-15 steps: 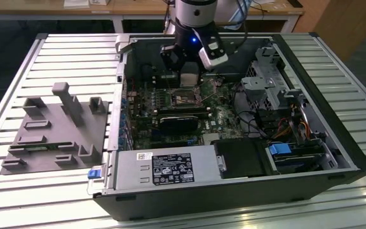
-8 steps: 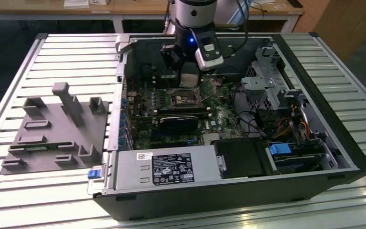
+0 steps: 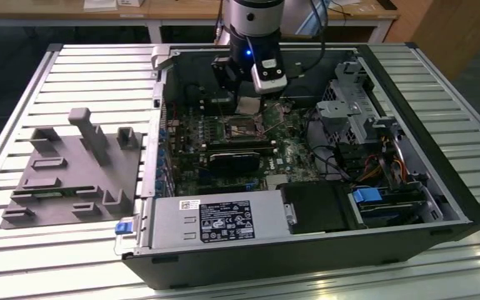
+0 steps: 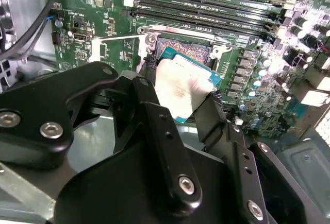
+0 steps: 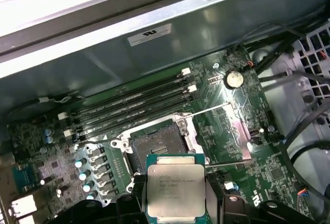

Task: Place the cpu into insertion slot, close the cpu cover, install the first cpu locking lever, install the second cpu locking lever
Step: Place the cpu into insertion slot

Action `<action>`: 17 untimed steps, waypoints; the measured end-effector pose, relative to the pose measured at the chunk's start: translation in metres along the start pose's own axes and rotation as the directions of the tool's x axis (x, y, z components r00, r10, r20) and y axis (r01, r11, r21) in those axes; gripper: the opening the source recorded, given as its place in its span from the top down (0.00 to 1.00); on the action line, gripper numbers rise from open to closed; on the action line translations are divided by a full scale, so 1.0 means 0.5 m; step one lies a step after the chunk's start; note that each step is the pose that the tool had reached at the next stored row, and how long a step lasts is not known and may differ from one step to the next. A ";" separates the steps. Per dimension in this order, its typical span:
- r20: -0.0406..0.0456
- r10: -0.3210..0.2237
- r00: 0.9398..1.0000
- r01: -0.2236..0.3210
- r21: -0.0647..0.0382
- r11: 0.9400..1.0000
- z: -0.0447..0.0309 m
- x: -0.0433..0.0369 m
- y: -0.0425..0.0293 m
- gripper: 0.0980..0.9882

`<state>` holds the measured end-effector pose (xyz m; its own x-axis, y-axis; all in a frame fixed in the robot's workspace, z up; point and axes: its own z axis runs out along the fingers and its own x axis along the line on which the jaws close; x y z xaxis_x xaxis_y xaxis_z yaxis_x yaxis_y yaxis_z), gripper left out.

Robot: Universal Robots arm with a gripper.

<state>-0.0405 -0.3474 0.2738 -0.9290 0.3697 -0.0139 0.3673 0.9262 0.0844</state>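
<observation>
My gripper (image 5: 175, 206) is shut on the cpu (image 5: 175, 189), a flat square chip with a dull silver top and green edge. Its black fingers (image 4: 150, 98) clamp two opposite sides of the chip. The cpu (image 4: 183, 87) hangs tilted just above and beside the insertion slot (image 5: 157, 149), a dark square socket with a silvery rim that lies open with nothing in it. The cpu cover (image 5: 238, 139) is swung open to one side of the socket, with a thin lever wire (image 5: 214, 109) raised. In the exterior view the gripper (image 3: 249, 107) hovers over the slot (image 3: 242, 128) inside the open case.
Long black memory slots (image 5: 134, 103) run beside the socket. A black heatsink block (image 3: 233, 161), a power supply (image 3: 215, 222) and a drive cage (image 3: 352, 112) with cables crowd the case. A grey fixture (image 3: 65, 169) sits on the slatted table at the exterior view's left.
</observation>
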 end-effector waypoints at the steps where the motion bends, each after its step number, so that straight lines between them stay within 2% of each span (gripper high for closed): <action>1: 0.001 0.010 1.000 -0.010 0.000 1.000 0.000 0.000 0.000 0.51; 5: 0.005 0.060 0.998 -0.060 0.001 0.998 0.001 0.000 0.000 0.51; 9: 0.011 0.128 0.992 -0.128 0.001 0.992 0.001 0.000 0.000 0.51; 13: 0.017 0.200 0.980 -0.200 0.001 0.980 0.002 0.000 0.000 0.51; 17: 0.023 0.269 0.963 -0.269 0.001 0.963 0.002 0.000 0.000 0.51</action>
<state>-0.0404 -0.3474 0.2726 -0.7948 0.6067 -0.0139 0.6036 0.7928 0.0844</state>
